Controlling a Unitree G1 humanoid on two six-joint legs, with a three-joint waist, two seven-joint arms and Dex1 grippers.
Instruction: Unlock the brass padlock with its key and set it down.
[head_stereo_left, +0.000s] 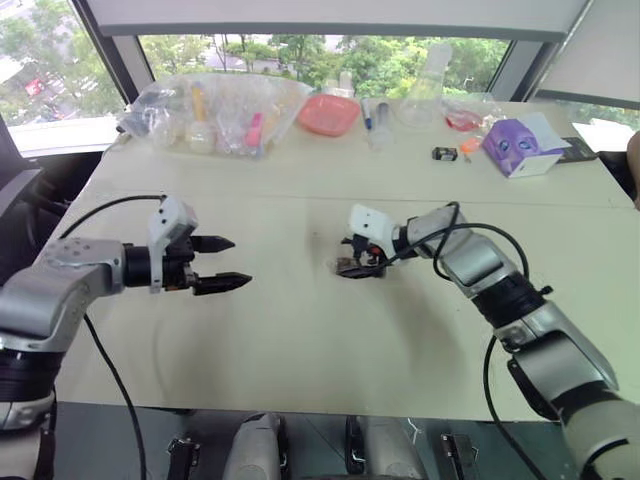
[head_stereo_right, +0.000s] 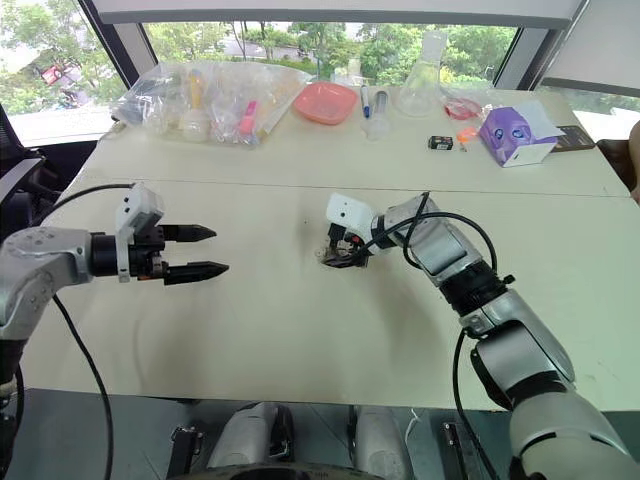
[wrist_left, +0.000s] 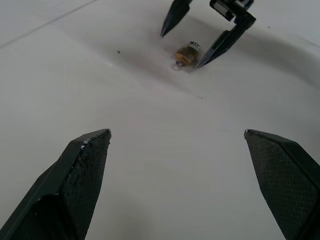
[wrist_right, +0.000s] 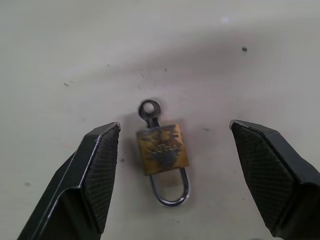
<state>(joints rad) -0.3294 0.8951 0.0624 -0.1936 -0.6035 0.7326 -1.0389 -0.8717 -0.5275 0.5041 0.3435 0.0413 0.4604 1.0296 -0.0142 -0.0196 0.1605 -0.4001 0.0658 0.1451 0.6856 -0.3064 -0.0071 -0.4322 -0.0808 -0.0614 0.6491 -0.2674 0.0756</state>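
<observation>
Brass padlock (wrist_right: 163, 149) — flat on the tabletop (head_stereo_left: 300, 340) at centre, key (wrist_right: 150, 111) seated in its base, shackle apparently closed. Right hand (wrist_right: 172, 165) — open, fingers straddling the body, not touching. Left hand (head_stereo_left: 222, 264) — open, well apart to the left. Best closed squarely on the brass sides, leaving the key free to turn.

Wide bare stretch of pale counter (head_stereo_left: 300, 330) across the near half, open to a reach from either side. Only a tiny yellow-brass padlock (wrist_right: 163, 150) with grey shackle and small key there, lying flat between the spread black fingers (wrist_right: 97, 170) of the right gripper (head_stereo_left: 352, 262), untouched. Clutter well apart along the far edge: clear plastic bag (head_stereo_left: 215, 112), pink tray (head_stereo_left: 328, 113), glass flask (head_stereo_left: 425, 95), purple box (head_stereo_left: 522, 146).
</observation>
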